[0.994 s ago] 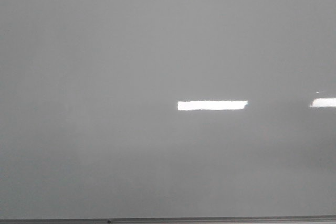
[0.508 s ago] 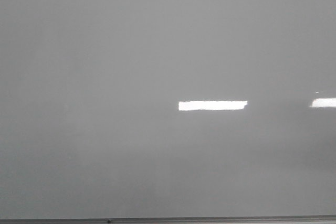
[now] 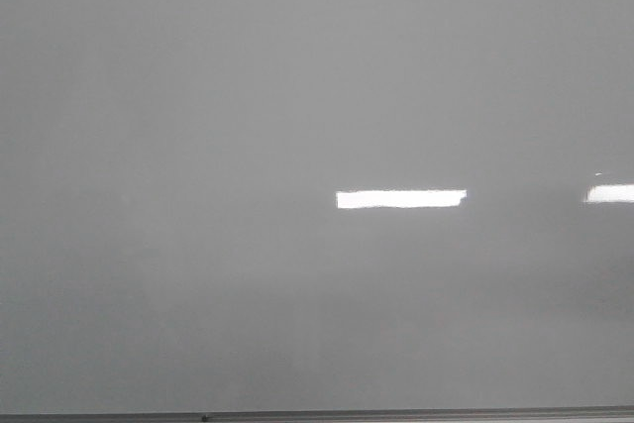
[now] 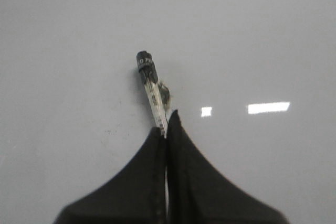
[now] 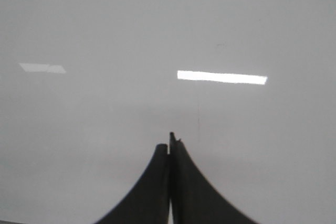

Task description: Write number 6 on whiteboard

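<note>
A: Start close in. What does the left gripper (image 4: pixel 167 124) have?

B: Nothing yet. Its jaws are pressed together, with a marker (image 4: pixel 152 90) just beyond them, a pale barrel with a dark tip end pointing away.

A: And the right gripper (image 5: pixel 169 145)?

B: Jaws pressed together too, with only a thin dark sliver showing at the fingertips. I can't tell whether that is anything held.

A: Further out, then. Any number 6 on the board?

B: None that I can see. The front view shows bare glossy grey with bright reflections (image 3: pixel 400 199) and the frame edge (image 3: pixel 317 415) along the bottom. No stroke in either wrist view.

A: So the task?

B: I judge it barely begun: marker not yet in hand, the whole digit left to draw.

A: What differs between views?

B: Only the left wrist view shows the marker. The front view shows neither arm.
</note>
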### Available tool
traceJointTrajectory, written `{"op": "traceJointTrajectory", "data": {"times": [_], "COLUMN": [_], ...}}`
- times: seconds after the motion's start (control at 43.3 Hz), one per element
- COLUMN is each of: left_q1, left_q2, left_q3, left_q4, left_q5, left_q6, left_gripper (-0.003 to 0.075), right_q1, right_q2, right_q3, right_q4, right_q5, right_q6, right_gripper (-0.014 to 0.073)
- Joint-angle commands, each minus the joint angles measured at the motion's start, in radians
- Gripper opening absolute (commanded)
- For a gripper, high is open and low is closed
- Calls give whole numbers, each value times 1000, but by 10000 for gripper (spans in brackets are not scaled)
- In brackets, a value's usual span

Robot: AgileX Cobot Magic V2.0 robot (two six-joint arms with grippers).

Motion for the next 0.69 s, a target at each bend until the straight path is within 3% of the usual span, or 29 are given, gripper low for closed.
{"op": "traceJointTrajectory", "data": {"times": [0.0,0.208,0.393,0.601,0.67], "left_q1": [1,1,1,1,1], "left_q2": [-13,43,224,350,352], "left_q3": [-9,-215,-361,-396,-394], "left_q4": [-73,-85,-69,-25,-25], "left_q5": [-172,18,152,147,132], "left_q6": [-2,-2,-2,-2,-2], "left_gripper": [-20,-20,-20,-19,13], "right_q1": [-2,-2,-2,-2,-2], "right_q2": [-12,25,211,354,356], "right_q3": [-42,-231,-390,-432,-432], "right_q4": [6,6,6,7,7], "right_q5": [-98,37,95,63,67], "right_q6": [0,0,0,0,0], "right_gripper": [-58,-58,-58,-57,-31]}}
